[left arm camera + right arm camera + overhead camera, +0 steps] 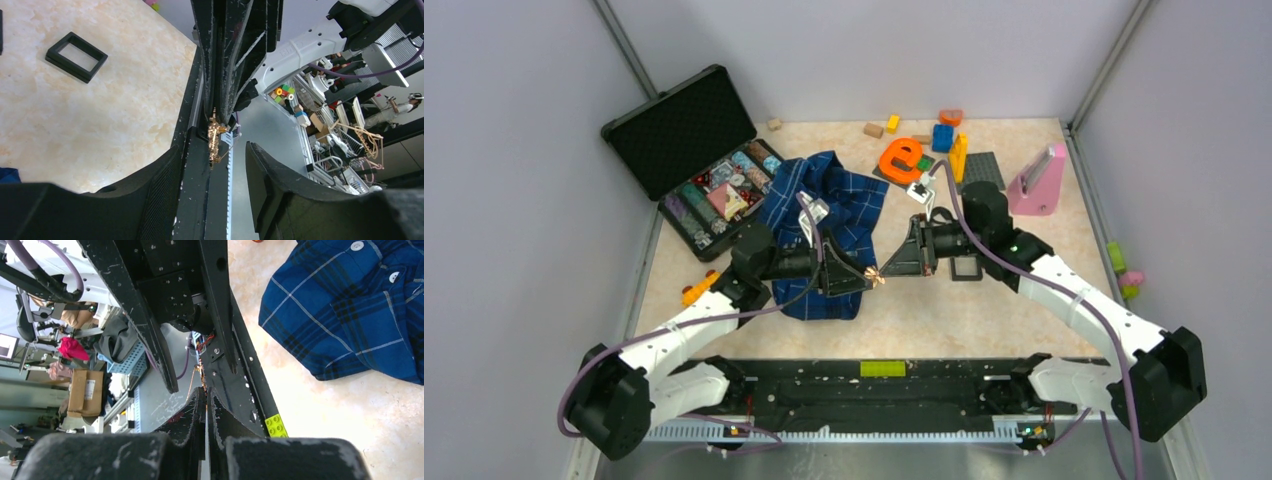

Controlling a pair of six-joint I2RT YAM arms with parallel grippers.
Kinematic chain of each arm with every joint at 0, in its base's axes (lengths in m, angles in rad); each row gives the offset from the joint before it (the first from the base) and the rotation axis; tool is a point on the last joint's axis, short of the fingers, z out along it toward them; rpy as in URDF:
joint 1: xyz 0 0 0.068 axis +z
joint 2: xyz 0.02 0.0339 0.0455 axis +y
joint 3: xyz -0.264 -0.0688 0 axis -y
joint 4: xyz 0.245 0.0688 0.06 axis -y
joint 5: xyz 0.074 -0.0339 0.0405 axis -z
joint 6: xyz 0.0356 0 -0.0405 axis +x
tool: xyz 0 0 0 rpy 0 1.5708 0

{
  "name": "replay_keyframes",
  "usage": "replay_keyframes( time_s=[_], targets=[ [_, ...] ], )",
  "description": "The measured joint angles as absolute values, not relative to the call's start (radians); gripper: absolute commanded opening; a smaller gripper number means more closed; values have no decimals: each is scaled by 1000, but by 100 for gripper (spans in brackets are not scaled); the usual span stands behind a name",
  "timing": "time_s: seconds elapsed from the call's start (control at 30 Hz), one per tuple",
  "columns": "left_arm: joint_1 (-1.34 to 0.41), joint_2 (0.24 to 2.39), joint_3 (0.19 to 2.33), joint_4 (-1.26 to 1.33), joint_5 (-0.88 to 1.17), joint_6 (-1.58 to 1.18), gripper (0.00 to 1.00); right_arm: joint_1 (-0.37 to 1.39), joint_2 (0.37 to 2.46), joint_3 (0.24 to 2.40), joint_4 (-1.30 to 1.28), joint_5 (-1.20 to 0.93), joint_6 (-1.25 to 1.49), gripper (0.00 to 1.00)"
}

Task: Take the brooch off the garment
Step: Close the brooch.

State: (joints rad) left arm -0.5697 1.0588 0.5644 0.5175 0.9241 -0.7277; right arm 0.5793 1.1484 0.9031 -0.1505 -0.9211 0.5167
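Observation:
The brooch [874, 277] shows as a small ornate gold-coloured piece, not silvery, held in the air above the table's front middle. My right gripper [883, 275] is shut on it. In the left wrist view the brooch [215, 142] hangs from the right gripper's tips [220, 112]. My left gripper [862, 277] is open, its fingers [165, 170] on either side of the brooch without touching it. The dark blue plaid shirt [834, 215] lies crumpled on the table behind and under the left gripper, and also shows in the right wrist view [350, 315].
An open black case [694, 150] with small items stands at the back left. A hollow black square frame [965, 268] lies by the right arm. An orange letter [901, 158], coloured bricks [944, 137] and a pink stand [1039, 180] are at the back.

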Motion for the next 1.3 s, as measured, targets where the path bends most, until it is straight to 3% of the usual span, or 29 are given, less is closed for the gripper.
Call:
replay_keyframes(
  time_s=[0.73,1.17,1.23,1.3],
  targets=[
    [-584,1061,573,530,899,-723,26,596,1147,903,-206,-890,489,0],
    [-584,1093,593,521,900,-707,21,598,1147,903,-209,-887,490,0],
    [-584,1098,595,521,901,-707,17,598,1147,903,-209,-887,490,0],
    [-584,1103,595,521,902,-706,6,598,1147,903,-209,-887,490,0]
  ],
)
